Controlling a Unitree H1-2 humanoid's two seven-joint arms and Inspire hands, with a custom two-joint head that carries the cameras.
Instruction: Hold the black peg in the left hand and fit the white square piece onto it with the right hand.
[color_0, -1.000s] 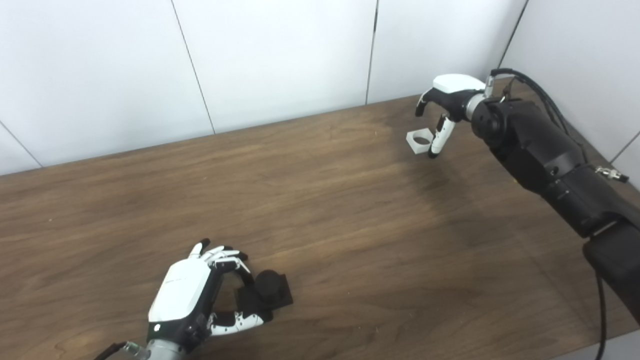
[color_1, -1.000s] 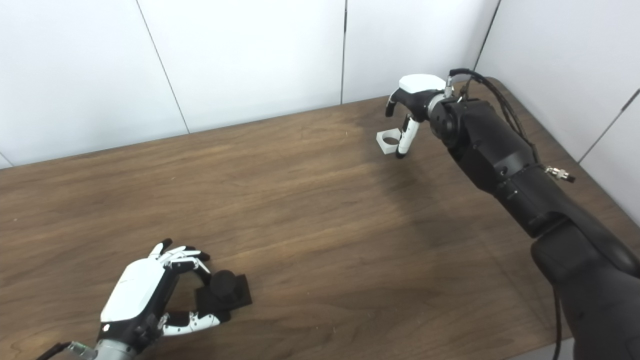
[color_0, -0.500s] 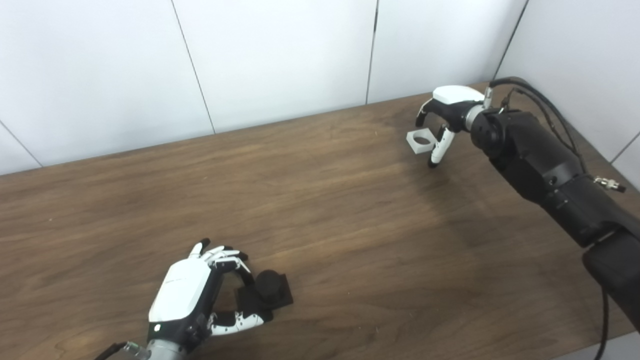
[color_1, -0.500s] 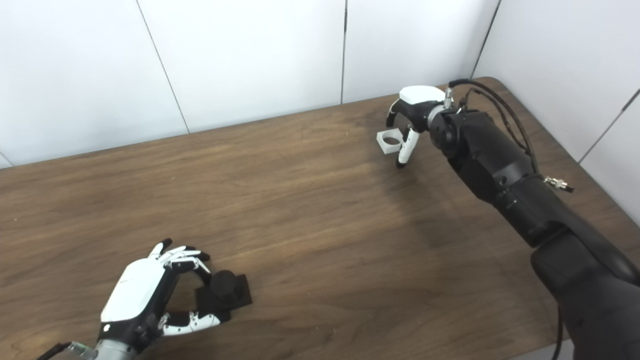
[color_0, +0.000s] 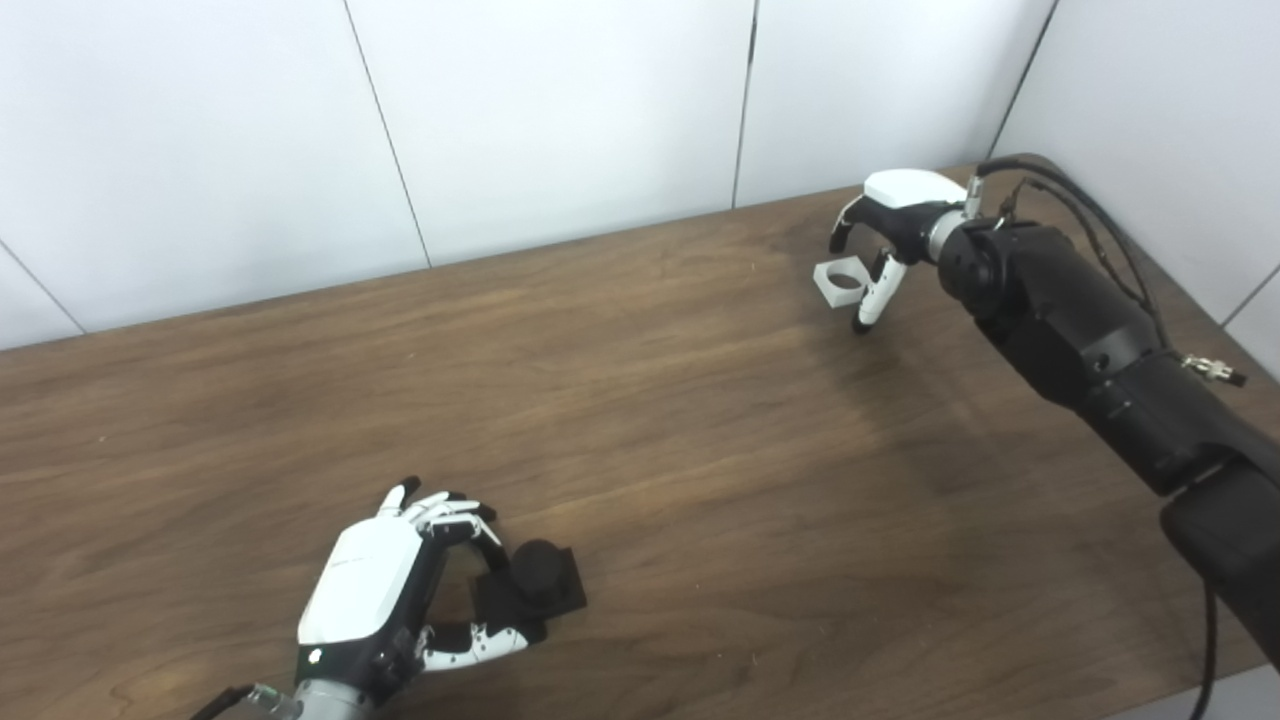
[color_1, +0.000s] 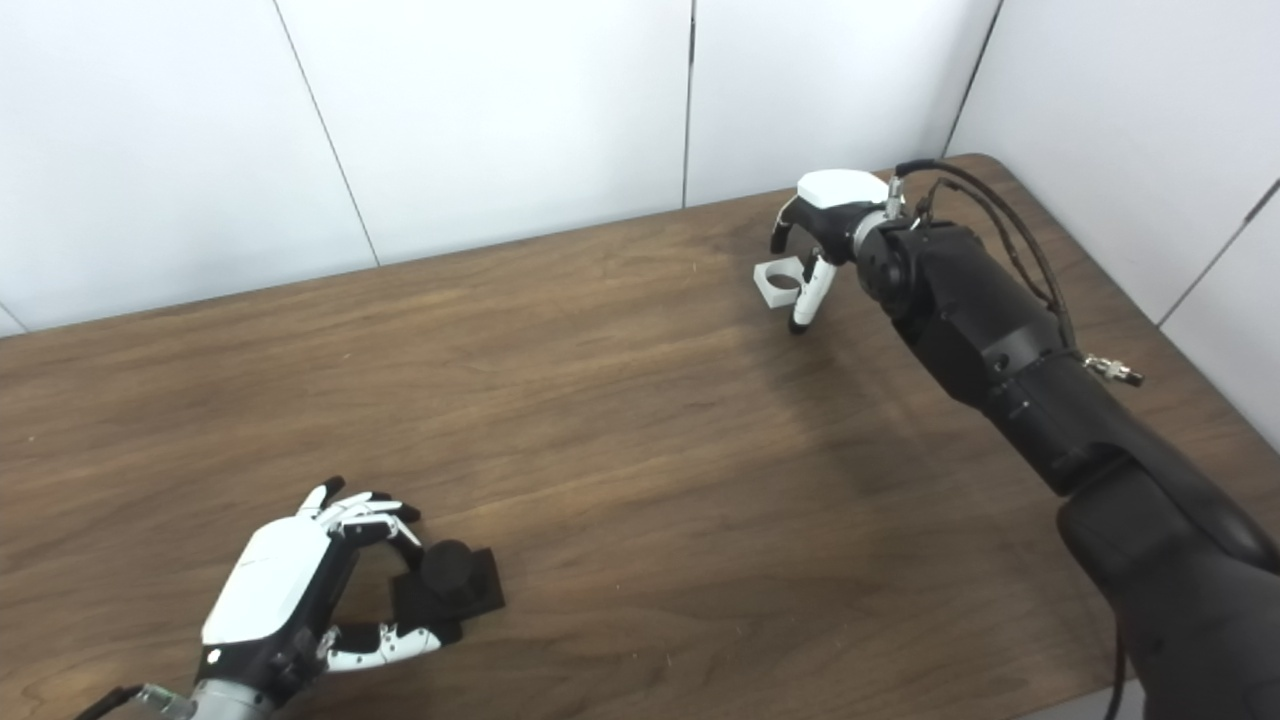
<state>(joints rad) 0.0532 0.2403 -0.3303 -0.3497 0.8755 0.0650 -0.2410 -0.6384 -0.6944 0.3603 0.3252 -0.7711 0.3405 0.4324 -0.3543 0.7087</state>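
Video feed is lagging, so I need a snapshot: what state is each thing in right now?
Black peg: on the table, upright on its square base.
Left hand: fingers curled around the peg's base, not lifted.
White square piece: flat on the table, hole up.
Right hand: open, arched over the piece.

I saw the table (color_0: 640, 400) as dark wood-grain, smooth with a faint sheen. The black peg (color_0: 530, 585) looked matt plastic, the white square piece (color_0: 838, 281) matt white plastic. Both hands, left (color_0: 385, 590) and right (color_0: 890, 215), wore glossy white shells over black, and the wall panels (color_0: 560, 110) looked smooth white.
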